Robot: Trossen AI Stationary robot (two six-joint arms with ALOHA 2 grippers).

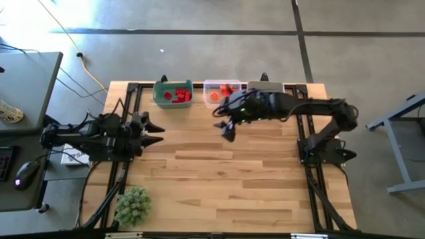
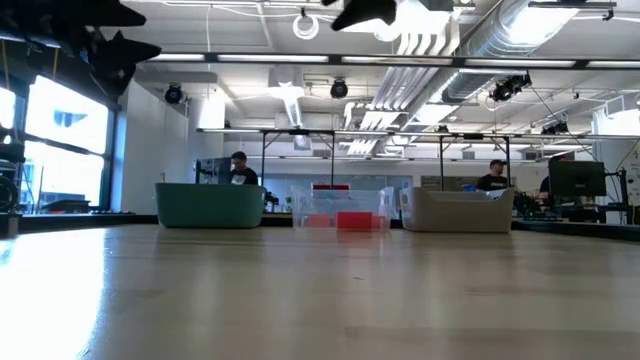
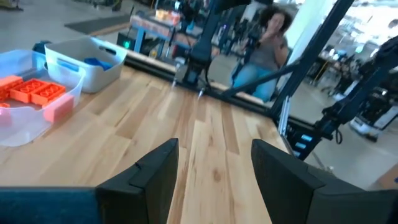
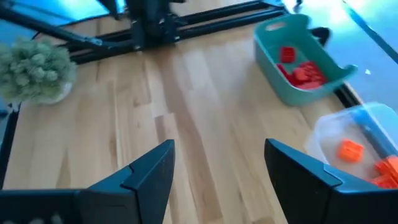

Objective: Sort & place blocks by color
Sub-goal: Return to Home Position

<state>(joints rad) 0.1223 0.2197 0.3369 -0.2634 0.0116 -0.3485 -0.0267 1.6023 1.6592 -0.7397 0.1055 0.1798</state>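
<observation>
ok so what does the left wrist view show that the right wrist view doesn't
Only the left wrist view: the grey bin with blue blocks, and a person beyond the table.
Only the right wrist view: the green bin with red blocks, and the fuzzy green plant.
Both: the clear bin with orange blocks, the wooden table, and each arm's own open gripper: left gripper, right gripper.

Red blocks (image 1: 178, 96) lay heaped in the green bin (image 1: 157, 93) at the desk's (image 1: 219, 172) far edge. Orange blocks (image 3: 38, 91) sat in the neighbouring clear bin (image 3: 18, 127). A blue block (image 3: 94, 62) showed inside the pale grey bin (image 3: 102, 76).
</observation>
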